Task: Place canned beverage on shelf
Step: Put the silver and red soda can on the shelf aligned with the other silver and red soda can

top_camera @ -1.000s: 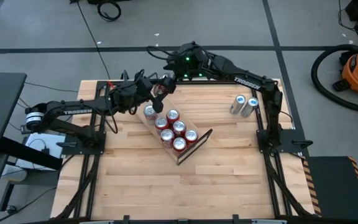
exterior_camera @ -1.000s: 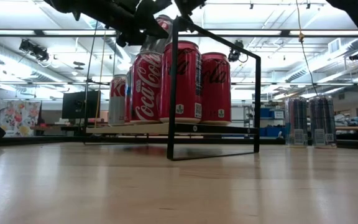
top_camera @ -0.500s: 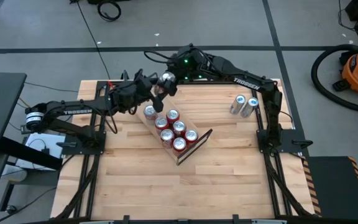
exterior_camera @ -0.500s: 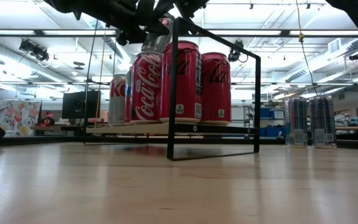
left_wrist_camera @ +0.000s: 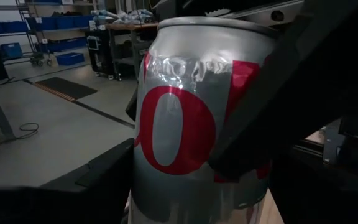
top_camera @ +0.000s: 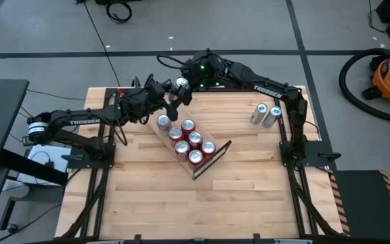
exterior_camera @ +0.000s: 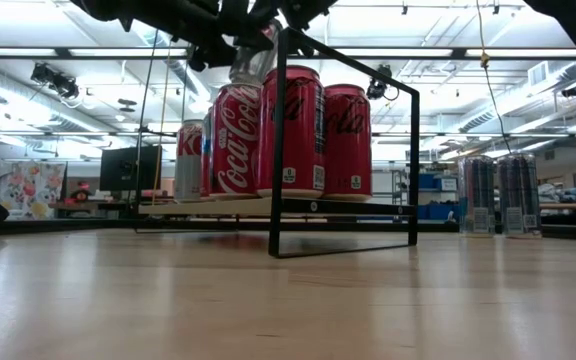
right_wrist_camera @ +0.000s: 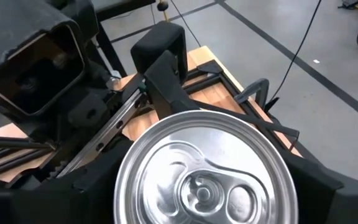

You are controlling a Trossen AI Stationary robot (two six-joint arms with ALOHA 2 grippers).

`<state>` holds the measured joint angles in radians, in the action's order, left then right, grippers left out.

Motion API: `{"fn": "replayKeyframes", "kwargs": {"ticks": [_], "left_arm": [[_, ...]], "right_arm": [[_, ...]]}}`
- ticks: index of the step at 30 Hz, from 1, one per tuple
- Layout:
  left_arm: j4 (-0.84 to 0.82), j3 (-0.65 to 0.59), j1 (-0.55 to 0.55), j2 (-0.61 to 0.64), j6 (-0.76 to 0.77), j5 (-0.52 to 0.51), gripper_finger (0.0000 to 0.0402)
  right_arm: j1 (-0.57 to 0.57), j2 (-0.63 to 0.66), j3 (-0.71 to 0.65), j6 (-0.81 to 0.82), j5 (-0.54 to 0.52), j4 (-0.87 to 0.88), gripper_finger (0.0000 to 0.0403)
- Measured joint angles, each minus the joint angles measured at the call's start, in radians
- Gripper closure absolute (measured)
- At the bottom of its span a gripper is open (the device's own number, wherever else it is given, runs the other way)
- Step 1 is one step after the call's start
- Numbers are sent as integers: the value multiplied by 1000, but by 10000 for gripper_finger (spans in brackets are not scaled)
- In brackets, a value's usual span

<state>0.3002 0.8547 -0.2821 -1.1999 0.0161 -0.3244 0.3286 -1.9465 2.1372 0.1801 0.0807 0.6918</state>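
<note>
Overhead view: left gripper [top_camera: 170, 99] and right gripper [top_camera: 183, 90] meet above the table's [top_camera: 249, 190] far edge, both around one silver can [top_camera: 181, 83] held upright in the air. The shelf [top_camera: 189, 146] lies diagonally at mid-table, carrying seven silver-topped cans [top_camera: 194, 139]; the lifted can sits just beyond the shelf's far end. Two more silver cans [top_camera: 265, 114] stand close together, near the right arm's base.

Table-level view: the raised can [exterior_camera: 251, 58] hangs just above the shelved row of red cans, dark arm parts crossing over it. The shelf's black wire end frame [exterior_camera: 343, 165] stands nearest the camera.

Left wrist view: the silver can with red lettering [left_wrist_camera: 191, 124] is pinched between this gripper's dark fingers [left_wrist_camera: 272, 106], one on each side.

Right wrist view: the can's lid [right_wrist_camera: 207, 171] fills the space between this gripper's own fingers [right_wrist_camera: 319, 186], which flank its rim; whether they press it cannot be told.
</note>
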Motion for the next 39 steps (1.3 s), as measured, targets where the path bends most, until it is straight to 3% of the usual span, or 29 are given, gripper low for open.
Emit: {"fn": "replayKeyframes", "kwargs": {"ticks": [12,20,24,39], "left_arm": [[-15,0,0,0,-23,2,80],[-37,2,0,1,-35,5,11],[-54,2,0,2,-40,0,7],[-430,1,6,218,19,-49,5]], "right_arm": [[0,0,0,-2,-6,1,83],[1,0,0,14,-6,2,83],[2,0,0,14,-6,11,83],[0,0,0,3,-11,29,82]]}}
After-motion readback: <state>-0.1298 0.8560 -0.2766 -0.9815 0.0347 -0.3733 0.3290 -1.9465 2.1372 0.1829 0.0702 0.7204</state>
